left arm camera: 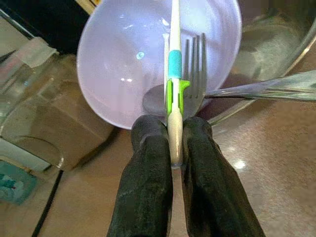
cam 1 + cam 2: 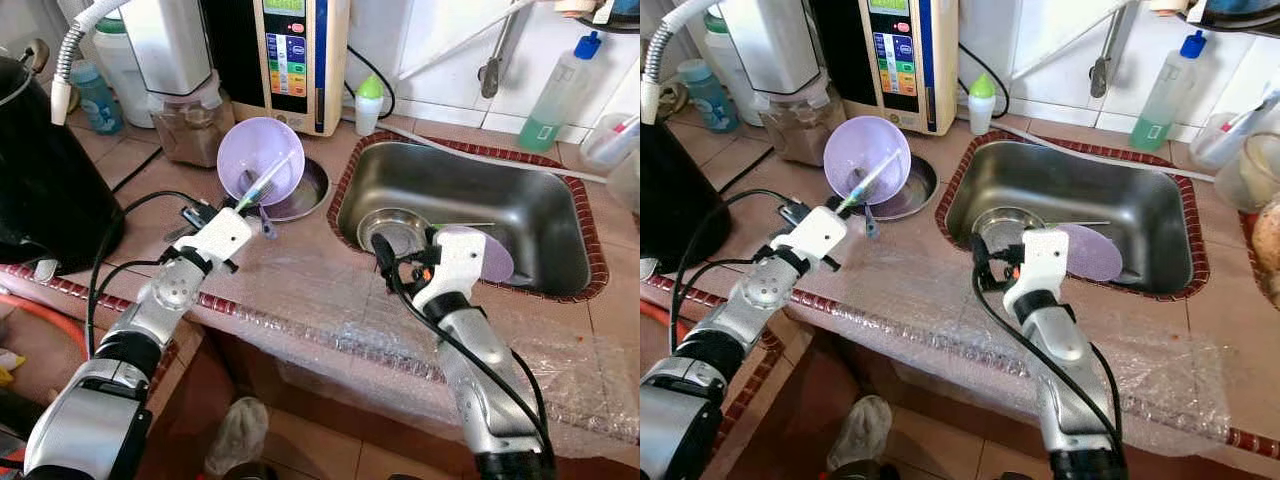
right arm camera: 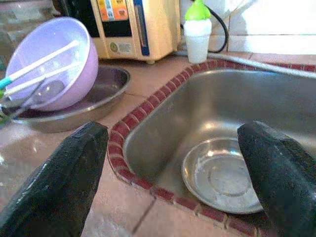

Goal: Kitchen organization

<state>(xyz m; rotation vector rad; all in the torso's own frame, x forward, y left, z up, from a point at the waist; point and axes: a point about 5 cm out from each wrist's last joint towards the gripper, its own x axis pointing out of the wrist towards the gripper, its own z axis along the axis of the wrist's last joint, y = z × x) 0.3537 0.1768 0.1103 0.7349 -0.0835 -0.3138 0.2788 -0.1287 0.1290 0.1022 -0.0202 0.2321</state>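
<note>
Gripping a slim white utensil with a teal band and green collar [image 1: 174, 74], the left end effector [image 1: 174, 143] has its two black fingers [image 1: 148, 163] closed tight on the handle's lower end, with no visible gap on either side. The utensil's far end reaches into a translucent lavender plastic bowl [image 2: 258, 155], which sits tilted on its side in a shallow round steel dish [image 2: 300, 195] on the brown tiled worktop [image 2: 290, 265], its opening turned toward the robot. A steel fork [image 1: 195, 64] lies in the bowl just beside the held utensil, tines up. The right end effector [image 3: 173, 163] hovers at the near rim of the stainless steel sink [image 2: 480, 200], its fingers spread wide and holding nothing; the wrist view between them looks down on the sink's brick-red tiled edge and a small round steel plate [image 3: 217, 175] lying flat on the sink floor. A flat lavender disc [image 2: 1092, 255] rests in the sink just beside the right wrist; contact cannot be judged. At the back of the worktop stand a cream microwave oven with a coloured button panel [image 2: 300, 60], a small white bottle with a green cap [image 2: 369, 103] and a clear jar of brown powder [image 2: 190, 125].
</note>
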